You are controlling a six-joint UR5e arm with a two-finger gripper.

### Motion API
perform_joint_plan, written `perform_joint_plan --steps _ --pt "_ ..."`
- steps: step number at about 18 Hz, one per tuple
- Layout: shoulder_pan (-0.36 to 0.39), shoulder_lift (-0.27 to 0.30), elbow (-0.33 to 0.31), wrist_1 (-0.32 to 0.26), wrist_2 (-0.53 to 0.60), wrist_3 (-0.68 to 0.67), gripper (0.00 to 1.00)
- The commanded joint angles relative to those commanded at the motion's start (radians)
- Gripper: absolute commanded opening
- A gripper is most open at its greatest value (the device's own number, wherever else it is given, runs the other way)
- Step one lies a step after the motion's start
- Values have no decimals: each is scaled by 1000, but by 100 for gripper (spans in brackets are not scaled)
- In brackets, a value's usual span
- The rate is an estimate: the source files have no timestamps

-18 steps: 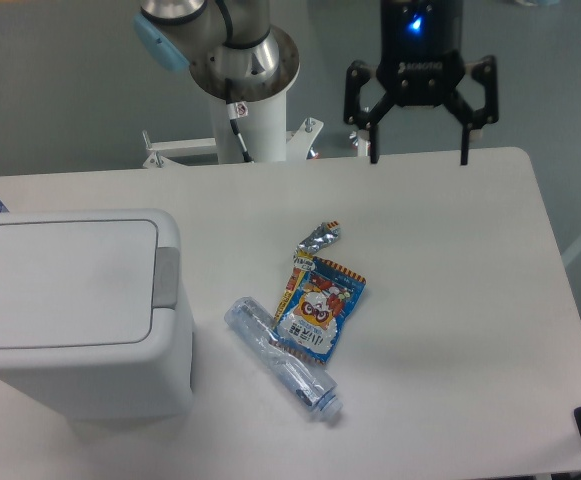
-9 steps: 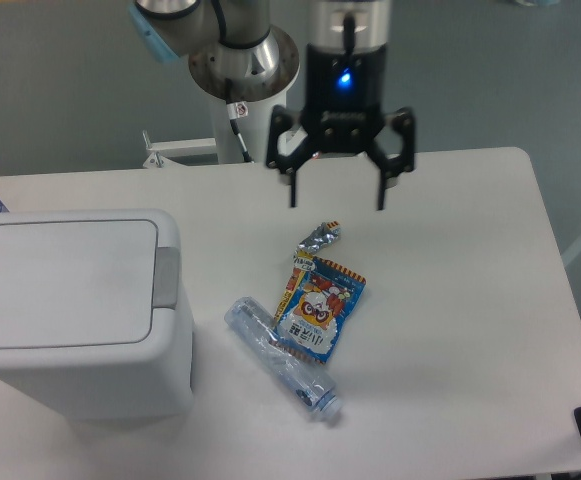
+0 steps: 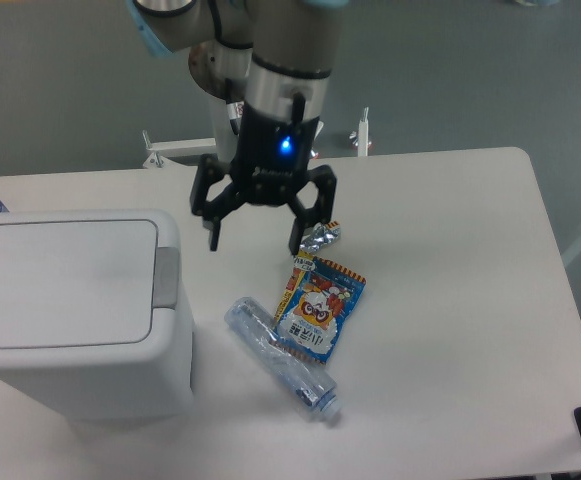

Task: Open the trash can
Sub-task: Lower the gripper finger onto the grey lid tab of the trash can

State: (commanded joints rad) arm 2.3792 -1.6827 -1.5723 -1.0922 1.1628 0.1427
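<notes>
End effector (image 3: 255, 244): fingers spread wide, empty, above the surface (image 3: 450, 300), right of the bin.
Trash can (image 3: 75, 310): near left, lid closed, grey tab facing right.
Snack packet (image 3: 317, 305): centre, overlapping the plastic bottle (image 3: 280, 357).

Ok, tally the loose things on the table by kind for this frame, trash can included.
Trash can: 1
Clear plastic bottle: 1
Snack packet: 1
Crumpled foil wrapper: 1
Total: 4
A blue item at the left edge is cut off, not counted.
</notes>
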Motion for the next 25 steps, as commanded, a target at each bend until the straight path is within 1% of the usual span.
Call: perform_joint_plan --steps 3,6,22,25 --pt "-20 -9 3 0 0 -3 100" --pt "-23 -18 5 0 0 -8 100" --pt "-41 -22 3 2 2 -9 100" --pt "-41 -23 0 9 3 -8 100"
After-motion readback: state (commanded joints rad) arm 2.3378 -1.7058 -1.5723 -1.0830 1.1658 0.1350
